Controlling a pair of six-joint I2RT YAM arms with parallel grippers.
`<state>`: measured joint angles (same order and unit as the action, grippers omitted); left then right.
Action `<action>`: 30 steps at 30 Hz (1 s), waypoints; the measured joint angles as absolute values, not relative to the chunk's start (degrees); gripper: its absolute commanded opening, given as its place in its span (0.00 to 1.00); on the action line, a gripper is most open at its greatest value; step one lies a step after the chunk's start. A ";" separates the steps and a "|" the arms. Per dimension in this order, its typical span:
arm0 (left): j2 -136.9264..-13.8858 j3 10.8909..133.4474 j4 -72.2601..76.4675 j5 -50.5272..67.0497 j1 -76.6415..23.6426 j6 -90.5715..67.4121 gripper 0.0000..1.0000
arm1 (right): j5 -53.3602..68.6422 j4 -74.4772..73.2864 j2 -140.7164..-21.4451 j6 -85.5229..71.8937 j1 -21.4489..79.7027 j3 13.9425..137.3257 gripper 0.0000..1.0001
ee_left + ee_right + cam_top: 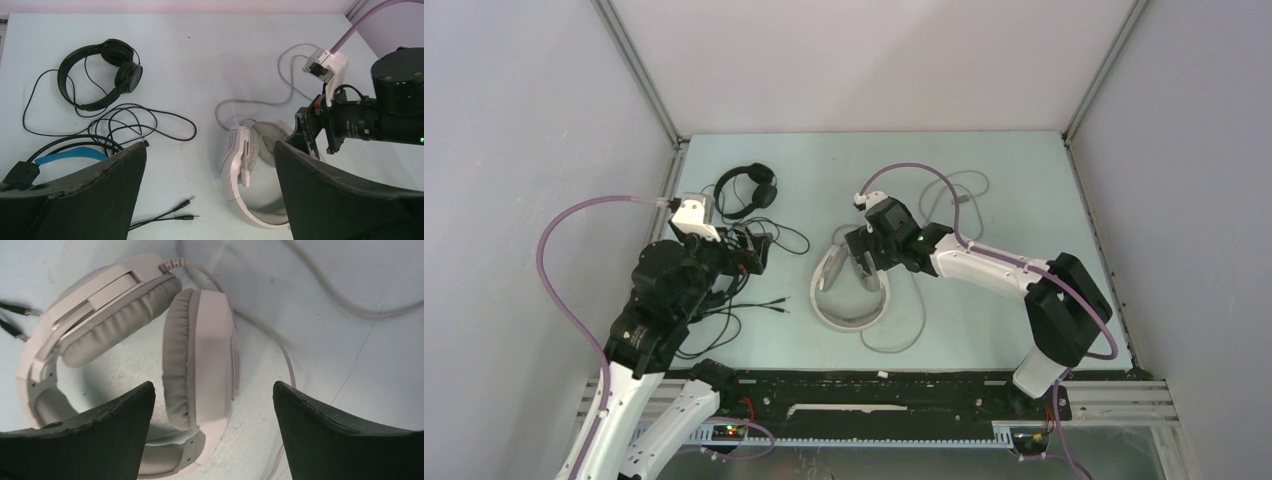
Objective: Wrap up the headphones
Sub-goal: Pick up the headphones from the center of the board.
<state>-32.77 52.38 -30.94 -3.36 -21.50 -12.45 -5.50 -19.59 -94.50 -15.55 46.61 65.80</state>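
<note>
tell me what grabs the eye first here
The white headset lies mid-table, with the open right gripper hovering over its ear cups. At left, a slim black headset and a blue-lined black headset sit in tangled black cable near the open left gripper.

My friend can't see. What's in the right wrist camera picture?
White headphones lie on a pale table, two padded ear cups side by side, one framed between the open black fingers of the right gripper. A pale cable trails off from them.
</note>
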 measured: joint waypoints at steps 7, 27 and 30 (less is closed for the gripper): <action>-32.80 52.38 -30.96 -3.49 -21.50 -12.45 1.00 | -6.37 -19.53 -98.26 -14.94 46.37 66.57 0.80; -33.43 52.36 -31.00 -5.67 -21.50 -12.43 1.00 | -4.71 -23.27 -93.32 -19.68 40.12 67.94 0.28; -33.52 52.38 -31.00 -5.85 -21.50 -12.43 1.00 | -2.35 -23.40 -88.92 -21.74 37.98 67.59 0.27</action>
